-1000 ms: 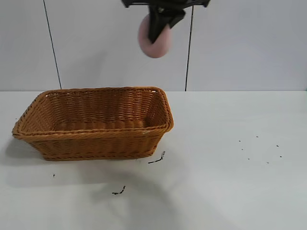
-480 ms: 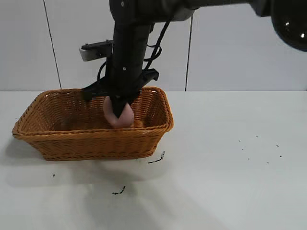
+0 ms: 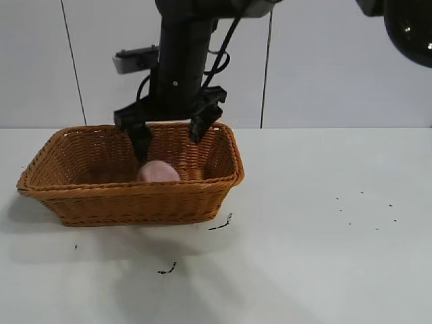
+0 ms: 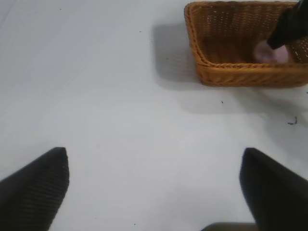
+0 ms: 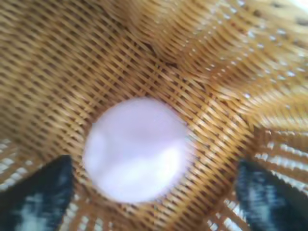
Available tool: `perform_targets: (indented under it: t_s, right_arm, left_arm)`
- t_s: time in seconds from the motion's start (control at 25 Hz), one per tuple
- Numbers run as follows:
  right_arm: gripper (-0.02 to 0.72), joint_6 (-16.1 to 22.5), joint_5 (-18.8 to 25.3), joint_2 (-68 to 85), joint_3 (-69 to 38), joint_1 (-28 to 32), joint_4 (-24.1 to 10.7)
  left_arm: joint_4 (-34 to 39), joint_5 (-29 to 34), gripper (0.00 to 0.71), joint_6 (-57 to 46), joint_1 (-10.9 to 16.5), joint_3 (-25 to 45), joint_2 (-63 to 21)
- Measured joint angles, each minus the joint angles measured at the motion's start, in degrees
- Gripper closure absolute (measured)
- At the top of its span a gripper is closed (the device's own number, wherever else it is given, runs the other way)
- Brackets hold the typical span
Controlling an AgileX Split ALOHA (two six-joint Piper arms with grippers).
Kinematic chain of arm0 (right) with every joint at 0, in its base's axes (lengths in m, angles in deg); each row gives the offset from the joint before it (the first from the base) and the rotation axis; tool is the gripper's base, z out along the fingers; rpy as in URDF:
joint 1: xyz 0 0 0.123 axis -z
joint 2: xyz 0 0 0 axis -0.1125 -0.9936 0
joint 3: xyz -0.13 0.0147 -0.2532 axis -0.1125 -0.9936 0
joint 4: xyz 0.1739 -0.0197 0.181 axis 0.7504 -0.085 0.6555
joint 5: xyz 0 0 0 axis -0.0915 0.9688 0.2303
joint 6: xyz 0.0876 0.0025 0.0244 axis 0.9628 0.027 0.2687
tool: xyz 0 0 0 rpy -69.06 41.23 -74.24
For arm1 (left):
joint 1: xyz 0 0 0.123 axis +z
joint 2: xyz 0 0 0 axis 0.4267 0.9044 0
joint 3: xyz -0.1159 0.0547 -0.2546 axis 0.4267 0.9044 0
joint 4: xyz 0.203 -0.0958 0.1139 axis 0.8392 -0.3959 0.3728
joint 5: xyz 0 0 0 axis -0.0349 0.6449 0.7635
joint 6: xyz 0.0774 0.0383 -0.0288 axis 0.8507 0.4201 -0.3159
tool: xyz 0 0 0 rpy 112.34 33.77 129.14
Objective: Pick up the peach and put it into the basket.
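Note:
The pink peach (image 3: 158, 171) lies on the floor of the orange-brown wicker basket (image 3: 88, 192), in its right half. My right gripper (image 3: 172, 138) hangs just above it with its fingers spread wide, holding nothing. In the right wrist view the peach (image 5: 135, 149) lies on the weave between the two open fingertips (image 5: 43, 192). My left gripper (image 4: 154, 185) is open and empty over bare table, far from the basket (image 4: 231, 72), where the peach (image 4: 269, 52) shows beside the right arm.
The white table (image 3: 324, 223) spreads right of and in front of the basket, with small dark specks (image 3: 219, 225) near the basket's front right corner. A grey panelled wall stands behind.
The right gripper came down from high above into the basket with the peach, then opened and let it go. The peach now rests on the basket floor.

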Motion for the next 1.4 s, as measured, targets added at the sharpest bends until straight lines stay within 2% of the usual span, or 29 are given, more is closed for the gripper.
perform_targets:
  t_s: [0.12,0.44,0.68,0.92,1.04,1.2,1.4]
  right_arm:
    - [0.015,-0.6,0.8,0.9,0.0,4.6,1.2]
    - [0.015,-0.8,0.8,0.9,-0.1,22.0,1.2]
    - [0.015,-0.6,0.8,0.9,-0.2,30.8,1.2]
    - [0.015,-0.5,0.9,5.1,-7.6,32.0,1.2]
    - [0.015,0.8,0.9,10.7,-13.4,31.9,1.2]
    - [0.015,2.5,0.8,22.1,-24.5,31.9,1.2]
    - [0.015,2.5,0.8,42.3,-42.9,31.9,1.2]
  left_arm:
    - [0.0,0.0,0.017,0.0,0.0,0.0,0.0]
    - [0.0,0.0,0.017,0.0,0.0,0.0,0.0]
    - [0.0,0.0,0.017,0.0,0.0,0.0,0.0]
    - [0.0,0.0,0.017,0.0,0.0,0.0,0.0]
    - [0.0,0.0,0.017,0.0,0.0,0.0,0.0]
    - [0.0,0.0,0.017,0.0,0.0,0.0,0.0]
    - [0.0,0.0,0.017,0.0,0.0,0.0,0.0]
